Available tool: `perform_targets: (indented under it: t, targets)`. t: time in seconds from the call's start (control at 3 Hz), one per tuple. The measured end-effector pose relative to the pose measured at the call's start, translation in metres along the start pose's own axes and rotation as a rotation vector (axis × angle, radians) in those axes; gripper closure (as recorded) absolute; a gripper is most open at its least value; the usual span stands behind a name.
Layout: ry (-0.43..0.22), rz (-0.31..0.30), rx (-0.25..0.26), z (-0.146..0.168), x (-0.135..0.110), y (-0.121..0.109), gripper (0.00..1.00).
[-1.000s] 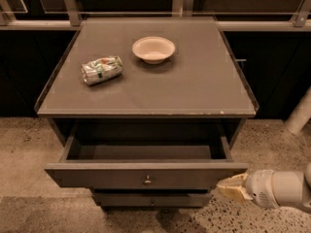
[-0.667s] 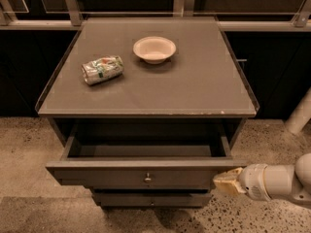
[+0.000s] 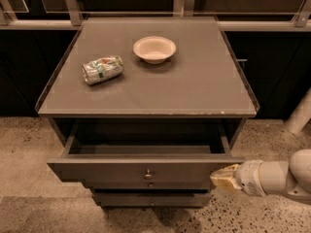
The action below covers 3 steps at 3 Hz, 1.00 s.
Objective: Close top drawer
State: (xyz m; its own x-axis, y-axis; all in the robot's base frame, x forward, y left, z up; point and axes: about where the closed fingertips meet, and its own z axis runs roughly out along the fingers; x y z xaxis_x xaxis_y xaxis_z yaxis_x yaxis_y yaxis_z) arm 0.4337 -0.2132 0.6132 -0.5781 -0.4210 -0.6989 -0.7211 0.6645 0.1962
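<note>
In the camera view, the gripper [image 3: 224,178] has been brought leftward to the right end of the top drawer [image 3: 107,170] front, touching or just beside it, so a push is judged under way; it is clenched. The drawer, nudged slightly inward, is seen pulled out toward the near side under the cabinet top [image 3: 194,91]: dark grey, wide, shallow, with one small round knob [image 3: 148,174] at centre.

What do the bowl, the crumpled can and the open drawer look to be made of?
Bowl: likely paper or foam, matte cream with a thin rim. Can: seemingly thin metal, shiny, dented, with a printed label. Top drawer: probably painted wood or laminate, flat dark grey. Its knob looks metal, with a small glint. The gripper, by the drawer front's right end, is tan, material unclear.
</note>
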Motion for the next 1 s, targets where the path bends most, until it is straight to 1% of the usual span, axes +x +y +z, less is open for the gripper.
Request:
perform_targets:
  t: [0.33, 0.67, 1.0]
  targets:
    - [-0.008, -0.019, 0.002, 0.005, -0.007, -0.001, 1.00]
    - [-0.034, -0.051, 0.020, 0.014, -0.024, -0.006, 1.00]
    - [-0.071, -0.090, 0.042, 0.028, -0.050, -0.014, 1.00]
